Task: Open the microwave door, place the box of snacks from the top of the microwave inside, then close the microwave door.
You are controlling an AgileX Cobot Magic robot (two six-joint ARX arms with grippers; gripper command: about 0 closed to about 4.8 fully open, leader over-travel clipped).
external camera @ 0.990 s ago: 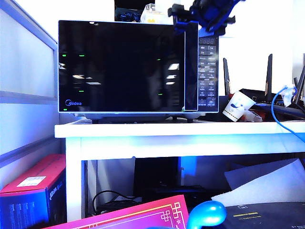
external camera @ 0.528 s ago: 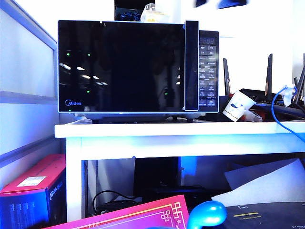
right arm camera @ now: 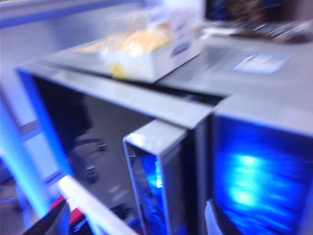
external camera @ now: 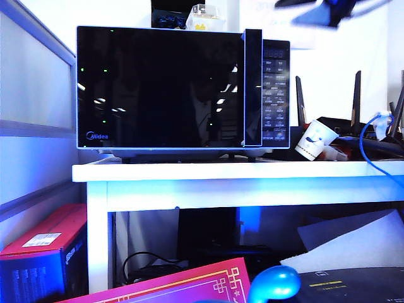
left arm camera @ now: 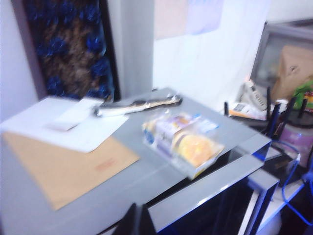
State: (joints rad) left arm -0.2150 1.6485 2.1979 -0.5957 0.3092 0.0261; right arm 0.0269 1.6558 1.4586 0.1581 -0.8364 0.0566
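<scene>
Glossy black glass covered the front of the microwave [external camera: 183, 88], and the microwave door [external camera: 161, 87] stood very slightly ajar, its handle strip jutting a little proud of the button panel in the right wrist view. The oven sat on the white counter [external camera: 189, 172], with a white paper cup [external camera: 314, 140] lying tilted just beside it on the right.

On the microwave's grey top rested the box of snacks [left arm camera: 182, 143], a pale see-through tub with yellowish contents, close to the front edge and above the handle end of the door. From the room it showed only as a small pale shape [external camera: 205, 19] peeking over the top edge. Behind it on the same surface lay a brown envelope [left arm camera: 63, 169] and some white paper [left arm camera: 68, 125], well apart from the box.

The right gripper [external camera: 328, 11] hung high in the air to the right of the oven, blurred and touching nothing. Its fingers [right arm camera: 51, 221] showed only as dark tips at the picture's edge, set wide apart with nothing between them.

The left gripper [left arm camera: 134, 223] hovered above the front edge of the microwave top, near the box but clear of it. Only a dark sliver of it was visible, so I could not tell how wide its fingers stood, though it seemed to hold nothing.
</scene>
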